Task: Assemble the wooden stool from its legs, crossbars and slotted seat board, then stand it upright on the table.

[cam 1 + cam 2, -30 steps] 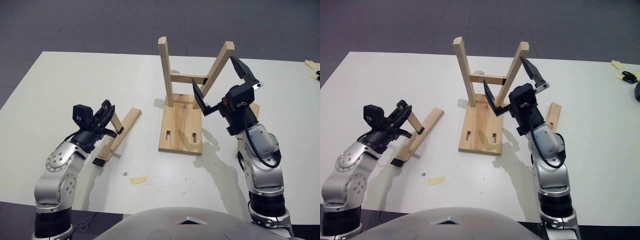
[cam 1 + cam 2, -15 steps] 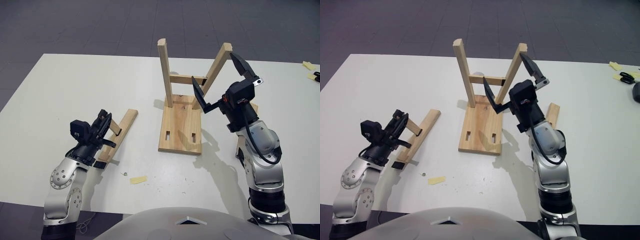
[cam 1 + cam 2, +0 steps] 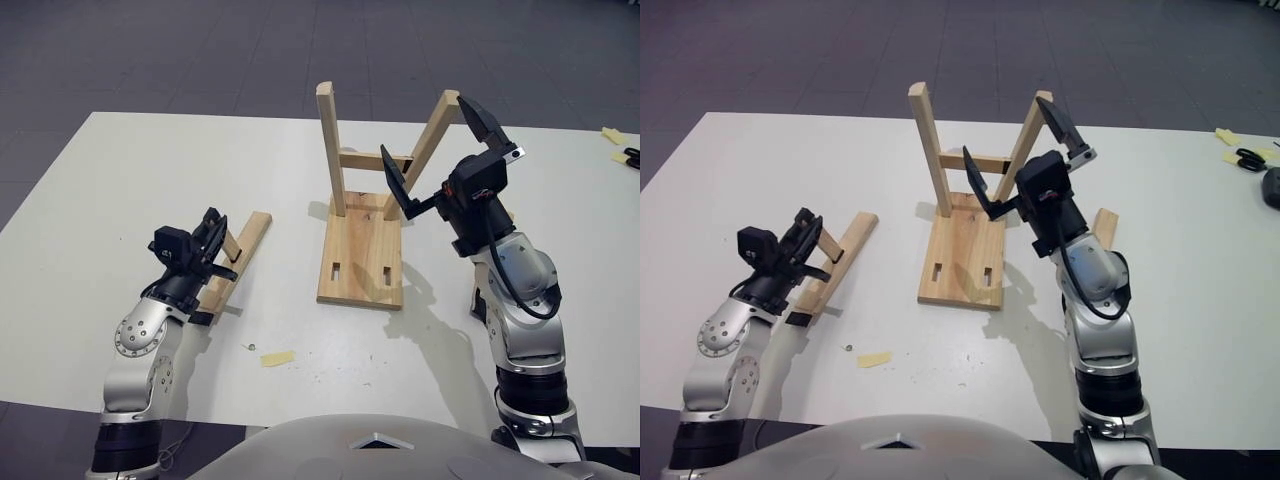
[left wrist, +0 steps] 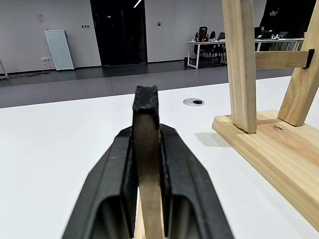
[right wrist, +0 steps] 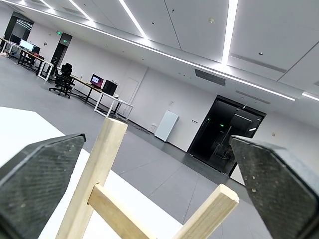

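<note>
The left gripper (image 3: 214,246) is recorded clamped on the dark-tipped crossbar stub (image 4: 146,130) of the loose leg piece (image 3: 247,240) lying flat on the table (image 3: 140,165), while the right gripper (image 3: 438,151) is spread wide, with the tilted leg (image 3: 441,117) rising from the slotted seat board (image 3: 361,262) between its fingers.

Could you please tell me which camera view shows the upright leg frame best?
The left eye view: the whole leg frame shows, standing on the seat board. The left wrist view gives its lower part on the board; the right wrist view gives its tops between the fingers of the right claw.
</note>
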Action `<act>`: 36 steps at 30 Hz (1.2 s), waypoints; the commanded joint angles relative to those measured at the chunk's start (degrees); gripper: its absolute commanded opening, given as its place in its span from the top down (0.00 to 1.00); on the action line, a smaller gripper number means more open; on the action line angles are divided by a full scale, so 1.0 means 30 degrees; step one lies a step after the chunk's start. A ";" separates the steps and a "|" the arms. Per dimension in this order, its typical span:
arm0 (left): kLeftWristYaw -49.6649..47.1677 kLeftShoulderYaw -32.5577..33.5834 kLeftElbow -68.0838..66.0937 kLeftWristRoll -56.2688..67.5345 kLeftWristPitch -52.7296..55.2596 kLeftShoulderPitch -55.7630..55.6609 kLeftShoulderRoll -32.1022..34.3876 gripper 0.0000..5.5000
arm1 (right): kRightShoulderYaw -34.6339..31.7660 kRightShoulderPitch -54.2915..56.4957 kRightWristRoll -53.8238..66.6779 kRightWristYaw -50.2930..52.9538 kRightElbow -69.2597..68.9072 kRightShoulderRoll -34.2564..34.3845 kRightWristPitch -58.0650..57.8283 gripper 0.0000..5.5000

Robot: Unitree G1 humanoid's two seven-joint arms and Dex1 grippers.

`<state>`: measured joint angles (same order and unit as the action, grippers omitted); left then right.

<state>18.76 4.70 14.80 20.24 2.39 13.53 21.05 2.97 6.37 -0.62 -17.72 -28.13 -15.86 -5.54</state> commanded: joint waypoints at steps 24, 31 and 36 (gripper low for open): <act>-0.0777 0.3485 0.2067 0.1820 0.6535 -0.6750 0.1309 0.29 | 0.0430 -0.0032 -0.0613 0.0311 0.0813 0.0047 0.1248 0.02; -0.1518 0.4582 0.3337 0.3570 0.9150 -0.9437 0.2135 0.07 | 0.0377 -0.0049 -0.0673 0.0401 0.0803 0.0088 0.1226 0.02; -0.0979 0.3974 0.2015 0.3274 0.9470 -0.9263 0.1971 0.02 | 0.0440 -0.0069 -0.0710 0.0524 0.0732 0.0195 0.1150 0.02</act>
<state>14.78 18.20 23.72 30.83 29.71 -15.21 27.06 4.13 6.27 -2.51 -16.37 -25.77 -15.47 -1.79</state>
